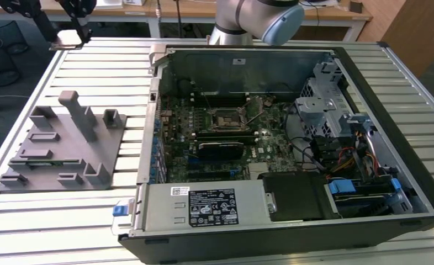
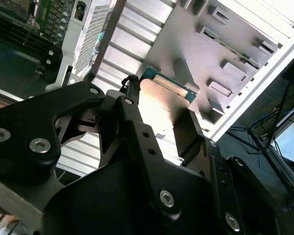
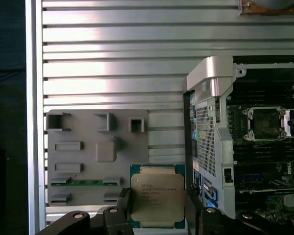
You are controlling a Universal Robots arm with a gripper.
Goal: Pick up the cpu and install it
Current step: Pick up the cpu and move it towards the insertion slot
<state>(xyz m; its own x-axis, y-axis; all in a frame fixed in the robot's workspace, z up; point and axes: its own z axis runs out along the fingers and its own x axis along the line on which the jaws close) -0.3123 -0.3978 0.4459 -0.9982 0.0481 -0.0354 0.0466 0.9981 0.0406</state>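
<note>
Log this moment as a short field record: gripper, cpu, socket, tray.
gripper: shut on the cpu, gripping two opposite edges
cpu: held, metal top showing in the first wrist view, clear of the tray
socket: on the motherboard inside the case, no chip seated
fixture tray: on the slatted table beside the case

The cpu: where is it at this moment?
The cpu is clamped in the gripper, held over the slatted table at the exterior view's far left, nearer the grey fixture tray than the open computer case.
</note>
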